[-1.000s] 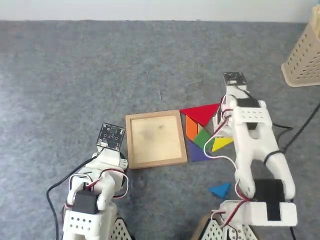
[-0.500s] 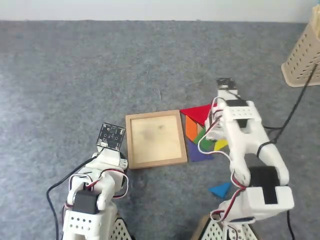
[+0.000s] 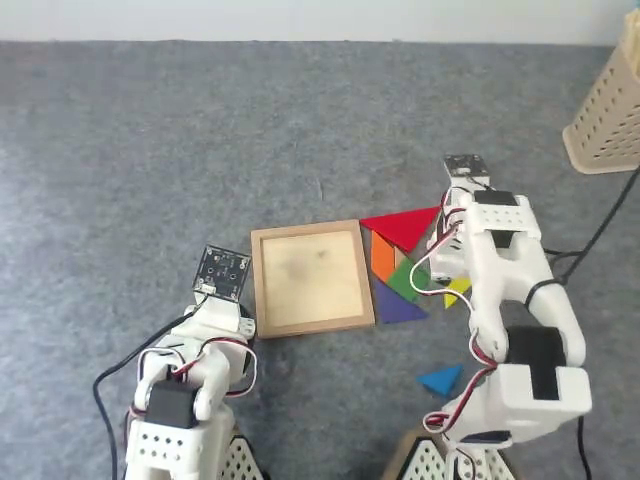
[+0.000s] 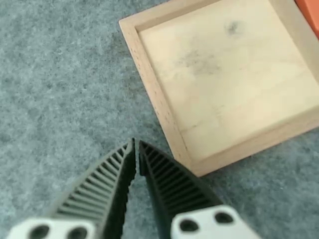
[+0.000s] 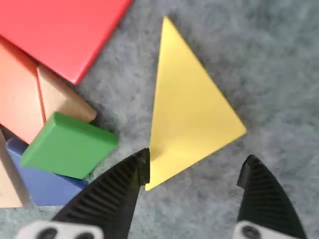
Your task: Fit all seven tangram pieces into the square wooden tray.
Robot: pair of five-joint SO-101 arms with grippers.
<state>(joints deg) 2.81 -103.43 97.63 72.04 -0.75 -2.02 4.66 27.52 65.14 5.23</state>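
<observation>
The square wooden tray [image 3: 310, 278] lies bare on the grey carpet, with its rim [image 4: 158, 102] just ahead of my shut left gripper [image 4: 135, 147]. To its right lie clustered pieces: a red triangle [image 3: 405, 225], an orange piece [image 3: 382, 258], a green square [image 3: 405, 278] and a purple-blue triangle [image 3: 398, 308]. My right arm [image 3: 495, 245] stands over their right side. My right gripper [image 5: 197, 169] is open, its left fingertip close above one corner of the yellow triangle [image 5: 189, 109], its right one over the carpet beside it. The green square [image 5: 70, 144] rests tilted on other pieces.
A small blue triangle [image 3: 438, 380] lies alone near the right arm's base. A tan wooden piece [image 5: 62, 97] sits between the orange and green ones. A cream slotted basket [image 3: 610, 100] stands at the far right edge. Open carpet spreads behind the tray.
The right arm swung left over the pieces, then back to the right. The yellow triangle now lies slightly farther right of the green square. The left arm kept still.
</observation>
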